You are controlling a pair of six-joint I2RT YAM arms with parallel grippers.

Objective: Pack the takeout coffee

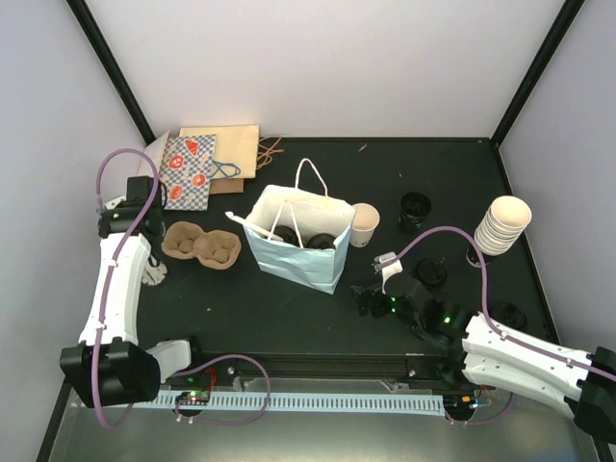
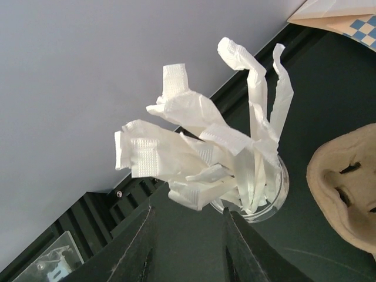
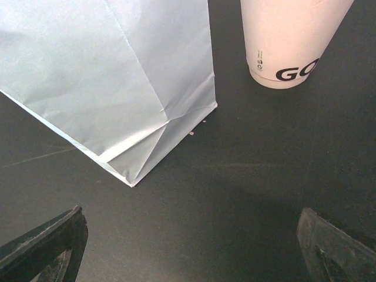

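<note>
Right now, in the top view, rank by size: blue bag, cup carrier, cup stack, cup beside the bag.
1. blue bag
2. cup carrier and cup stack: too alike to rank
3. cup beside the bag

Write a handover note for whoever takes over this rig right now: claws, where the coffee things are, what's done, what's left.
Left claw: partly open and closing, empty, facing a clear plastic cup of white paper-wrapped items.
Right claw: open, empty, low over the table, facing the light blue paper bag.
Done: two black-lidded cups appear to sit inside the bag.
Left: a cream-white paper cup with no lid stands just right of the bag. It probably needs one of the loose round black plastic lids, then goes into the bag.
The brown cardboard cup carrier lies empty, left of the bag.
</note>
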